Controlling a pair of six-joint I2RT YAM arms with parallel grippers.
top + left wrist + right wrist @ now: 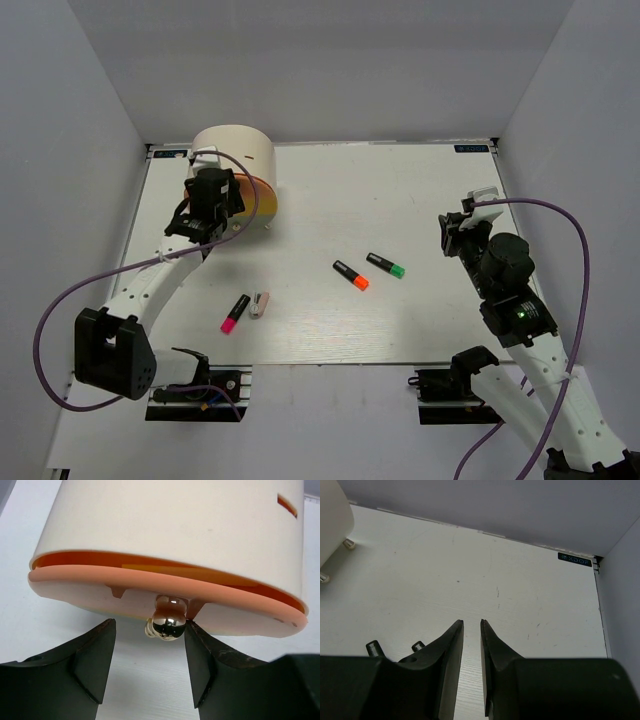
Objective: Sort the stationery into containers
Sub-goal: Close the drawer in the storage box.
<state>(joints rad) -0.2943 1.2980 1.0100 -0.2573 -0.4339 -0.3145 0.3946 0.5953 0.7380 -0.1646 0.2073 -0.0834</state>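
The cream cylindrical box (235,150) stands at the back left, with an orange drawer (265,196) slid a little way out at its base. In the left wrist view the drawer's front (75,582) carries a shiny knob (169,622). My left gripper (150,623) is open around that knob, the right finger touching or nearly touching it. On the table lie a pink-capped highlighter (235,313), a stubby white-pink piece (259,305), an orange-capped highlighter (351,275) and a green-capped one (385,265). My right gripper (472,622) is shut to a narrow gap, empty, above the right side. The cream sticks are out of view.
White walls enclose the table on the left, back and right. A purple cable loops from each arm. The box's small feet (349,543) show at the upper left of the right wrist view.
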